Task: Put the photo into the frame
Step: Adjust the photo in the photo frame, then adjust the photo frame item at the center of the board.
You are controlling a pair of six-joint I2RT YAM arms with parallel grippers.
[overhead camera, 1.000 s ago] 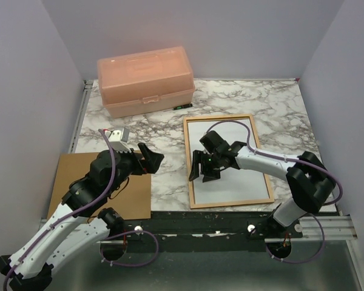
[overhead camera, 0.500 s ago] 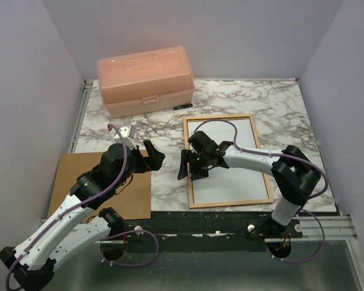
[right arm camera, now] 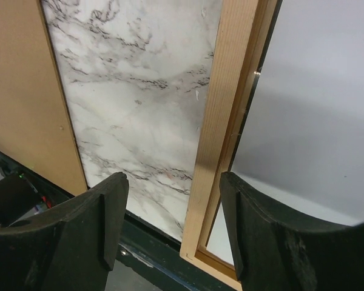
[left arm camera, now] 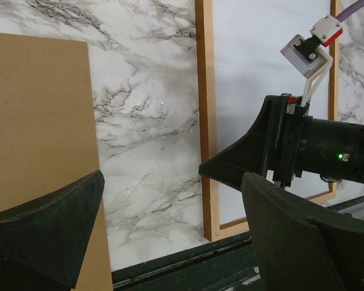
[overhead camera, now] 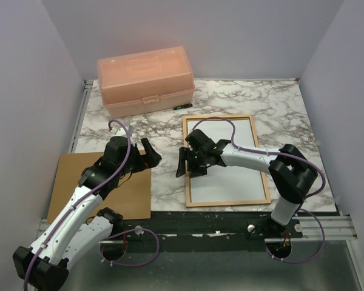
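The photo (overhead camera: pixel 227 185) lies white side up, its picture side hidden, a plain pale rectangle inside the frame (overhead camera: pixel 230 202). The frame is a thin orange-brown wooden border. It lies flat on the right half of the surface (overhead camera: pixel 273 103), with its near rail just beside the surface's near edge. In the right wrist view the photo sits within the frame's left rail, with a thin dark line between paper and wood.

The right claw (overhead camera: pixel 188 168) hangs over that left rail, about halfway along it. Its fingers (right arm camera: pixel 67 236) are spread, with the rail and a strip of marble between them, and they pinch nothing. The left claw (overhead camera: pixel 151 153) hangs over bare marble between the backing board (overhead camera: pixel 133 194) and the frame. It is spread wide and holds nothing.

The surface is white marble with grey and black veining. The plain brown backing board lies flat at its near left corner, partly under the left arm. A pink translucent plastic box (overhead camera: pixel 144 80) with a closed lid stands at the far left. Pale lavender-grey walls close in the left, far and right sides. A dark rail (overhead camera: pixel 200 221) runs along the near edge, where the arms are bolted.
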